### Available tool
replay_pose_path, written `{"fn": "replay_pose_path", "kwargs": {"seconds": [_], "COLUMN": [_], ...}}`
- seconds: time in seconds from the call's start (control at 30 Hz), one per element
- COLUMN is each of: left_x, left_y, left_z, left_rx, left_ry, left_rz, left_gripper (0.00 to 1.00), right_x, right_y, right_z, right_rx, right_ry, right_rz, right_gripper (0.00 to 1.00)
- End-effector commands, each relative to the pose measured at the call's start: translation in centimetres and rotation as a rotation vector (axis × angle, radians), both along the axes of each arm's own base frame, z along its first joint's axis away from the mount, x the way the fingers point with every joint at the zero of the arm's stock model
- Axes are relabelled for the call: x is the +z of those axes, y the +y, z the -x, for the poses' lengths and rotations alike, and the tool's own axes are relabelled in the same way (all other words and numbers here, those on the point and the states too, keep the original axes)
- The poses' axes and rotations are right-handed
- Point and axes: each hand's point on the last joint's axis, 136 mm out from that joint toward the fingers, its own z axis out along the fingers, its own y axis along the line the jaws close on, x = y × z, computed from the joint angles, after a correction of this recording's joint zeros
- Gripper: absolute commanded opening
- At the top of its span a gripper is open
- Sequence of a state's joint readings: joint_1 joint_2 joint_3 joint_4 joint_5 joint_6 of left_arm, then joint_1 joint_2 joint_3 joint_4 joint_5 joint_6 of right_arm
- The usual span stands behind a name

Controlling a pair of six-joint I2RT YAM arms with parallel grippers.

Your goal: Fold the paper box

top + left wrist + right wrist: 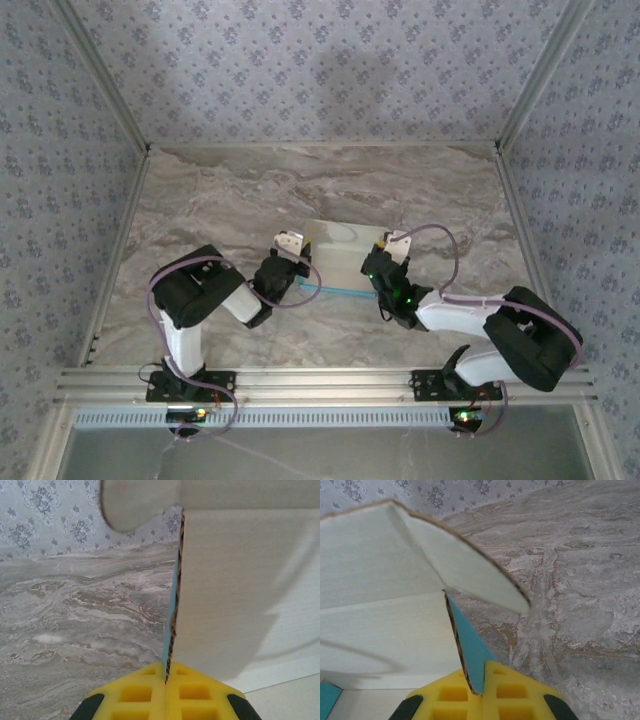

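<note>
right claw (pixel 482 692) pinching paper box (pixel 380 570) wall, probably upright, marble table (pixel 580 580)

Pale beige inside and light blue outside on the paper box (pixel 340 250), grey-brown marbled table (pixel 200 200), blue-grey floral walls (pixel 300 70), yellow pads (pixel 150 680)

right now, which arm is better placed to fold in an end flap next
Right, probably. Both clamp the paper box, but the rounded flap by the right gripper is creased and close to it; the left gripper has its flap farther along.
</note>
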State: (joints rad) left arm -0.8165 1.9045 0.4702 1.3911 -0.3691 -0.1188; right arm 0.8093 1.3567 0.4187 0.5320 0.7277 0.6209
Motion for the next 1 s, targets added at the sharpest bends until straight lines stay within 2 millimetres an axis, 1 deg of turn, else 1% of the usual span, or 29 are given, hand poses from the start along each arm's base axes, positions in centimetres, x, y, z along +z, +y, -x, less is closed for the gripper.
{"fn": "replay_pose_path", "kwargs": {"seconds": [0.0,0.13,0.37,0.57,0.7,0.87,0.93,0.97], "left_x": [-1.9,-2.1,-2.9,-3.7,-3.6,-3.8,-3.7,-3.8], "left_y": [-2.1,-2.3,-1.9,-1.9,-1.9,-1.9,-2.0,-2.1], "left_z": [1.9,2.3,2.8,3.2,3.3,3.3,3.3,3.4], "left_rx": [-0.129,-0.145,-0.158,-0.179,-0.189,-0.192,-0.193,-0.198], "left_ry": [0.021,0.008,0.004,-0.004,-0.025,-0.032,-0.034,-0.033], "left_rz": [-0.047,-0.083,-0.139,-0.194,-0.226,-0.250,-0.250,-0.249], "left_gripper": [0.00,0.00,0.00,0.00,0.00,0.00,0.00,0.00], "right_x": [-1.3,-1.4,-1.7,-1.4,-0.4,0.5,0.5,0.3], "right_y": [0.4,0.6,0.8,0.4,0.3,0.3,0.4,0.5], "right_z": [1.0,1.5,2.5,3.0,3.1,3.0,2.8,2.7], "right_rx": [0.012,0.024,0.043,0.051,0.072,0.098,0.114,0.123], "right_ry": [0.023,0.020,0.025,0.029,0.010,0.003,0.011,0.018], "right_rz": [-0.039,-0.033,-0.021,-0.015,-0.014,-0.058,-0.076,-0.080], "right_gripper": [0.00,0.00,0.00,0.11,0.17,0.26,0.25,0.23]}}
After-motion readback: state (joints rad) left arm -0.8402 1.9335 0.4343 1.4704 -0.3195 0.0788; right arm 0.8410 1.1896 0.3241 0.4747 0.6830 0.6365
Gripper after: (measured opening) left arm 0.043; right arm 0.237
